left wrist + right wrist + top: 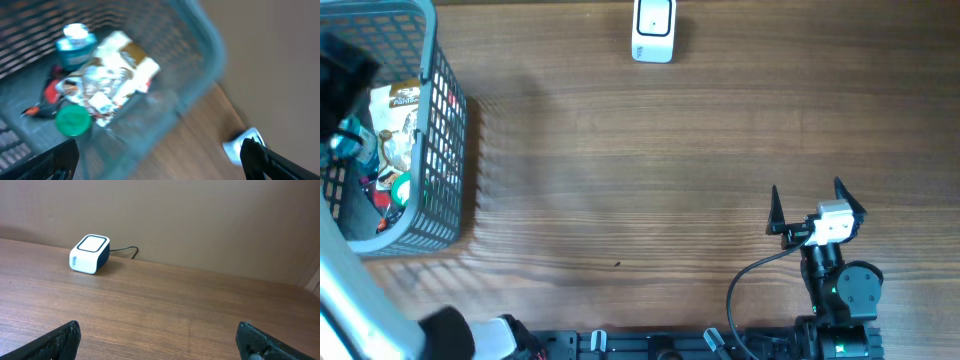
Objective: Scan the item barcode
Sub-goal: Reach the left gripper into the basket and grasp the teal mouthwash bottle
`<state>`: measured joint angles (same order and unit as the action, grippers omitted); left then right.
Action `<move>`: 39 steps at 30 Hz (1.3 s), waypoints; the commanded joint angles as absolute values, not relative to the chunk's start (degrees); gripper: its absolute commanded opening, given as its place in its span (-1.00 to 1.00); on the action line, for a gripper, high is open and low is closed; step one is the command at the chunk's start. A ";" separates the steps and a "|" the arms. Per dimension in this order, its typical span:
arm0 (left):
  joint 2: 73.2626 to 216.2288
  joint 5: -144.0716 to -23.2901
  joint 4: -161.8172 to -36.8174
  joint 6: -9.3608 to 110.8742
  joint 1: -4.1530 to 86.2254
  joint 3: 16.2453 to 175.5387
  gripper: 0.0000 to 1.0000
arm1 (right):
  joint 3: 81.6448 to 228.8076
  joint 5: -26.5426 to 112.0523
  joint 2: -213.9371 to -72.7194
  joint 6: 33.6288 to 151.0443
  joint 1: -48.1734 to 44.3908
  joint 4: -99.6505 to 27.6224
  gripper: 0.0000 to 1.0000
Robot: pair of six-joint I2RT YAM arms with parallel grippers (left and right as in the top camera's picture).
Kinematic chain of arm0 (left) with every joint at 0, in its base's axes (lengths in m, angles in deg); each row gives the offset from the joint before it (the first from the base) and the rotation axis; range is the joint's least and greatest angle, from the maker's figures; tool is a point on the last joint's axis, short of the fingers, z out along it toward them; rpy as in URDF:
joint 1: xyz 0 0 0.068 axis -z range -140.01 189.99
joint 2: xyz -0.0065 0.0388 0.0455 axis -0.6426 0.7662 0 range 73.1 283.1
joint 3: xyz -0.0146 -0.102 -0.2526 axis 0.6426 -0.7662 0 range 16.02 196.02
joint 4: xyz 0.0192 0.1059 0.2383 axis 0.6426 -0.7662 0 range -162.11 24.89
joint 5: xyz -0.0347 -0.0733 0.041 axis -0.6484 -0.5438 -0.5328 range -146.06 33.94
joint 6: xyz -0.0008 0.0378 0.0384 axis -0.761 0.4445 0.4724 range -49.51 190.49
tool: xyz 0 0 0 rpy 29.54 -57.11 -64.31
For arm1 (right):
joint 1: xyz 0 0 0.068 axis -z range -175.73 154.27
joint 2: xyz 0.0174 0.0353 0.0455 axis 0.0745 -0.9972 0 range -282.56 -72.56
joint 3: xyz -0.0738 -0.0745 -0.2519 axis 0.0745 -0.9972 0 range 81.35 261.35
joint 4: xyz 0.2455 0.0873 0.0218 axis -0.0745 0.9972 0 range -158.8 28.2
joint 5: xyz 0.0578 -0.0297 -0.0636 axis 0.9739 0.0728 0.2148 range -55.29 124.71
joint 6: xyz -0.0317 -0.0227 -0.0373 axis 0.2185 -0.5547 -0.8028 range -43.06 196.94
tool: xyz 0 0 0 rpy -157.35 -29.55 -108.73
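While neither arm holds anything, step in hand judged: pick item from basket.
- jaws of left gripper (160, 145) fully apart, empty, poised above basket (205, 55) at left edge of worktop (620, 150); wrist view blurred.
- inside basket: crinkled packet (117, 67) on top, teal bottle (75, 42), green lid (73, 120).
- packet likeliest target: descend straight, clear of mesh wall, pinch edge, leave barcode face uncovered.
- right gripper (807, 195) wide open, empty, near front-right corner.
- scanner (653, 30) at far edge, centre.
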<state>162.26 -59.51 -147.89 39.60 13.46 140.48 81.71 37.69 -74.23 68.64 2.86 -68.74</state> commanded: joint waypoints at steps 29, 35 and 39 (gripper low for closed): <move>196.84 -27.44 -138.78 19.01 9.25 140.85 1.00 | 81.67 38.63 -74.23 67.94 2.80 -68.88 1.00; 200.56 -27.51 -137.86 19.25 8.57 140.85 1.00 | 81.67 38.63 -74.23 67.94 2.80 -68.88 1.00; 202.28 -28.25 -137.45 19.27 8.59 140.85 1.00 | 81.67 38.63 -74.23 67.92 2.80 -68.88 1.00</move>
<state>200.14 -28.86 -137.88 20.17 8.87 140.57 81.71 37.69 -74.23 68.64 2.86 -68.74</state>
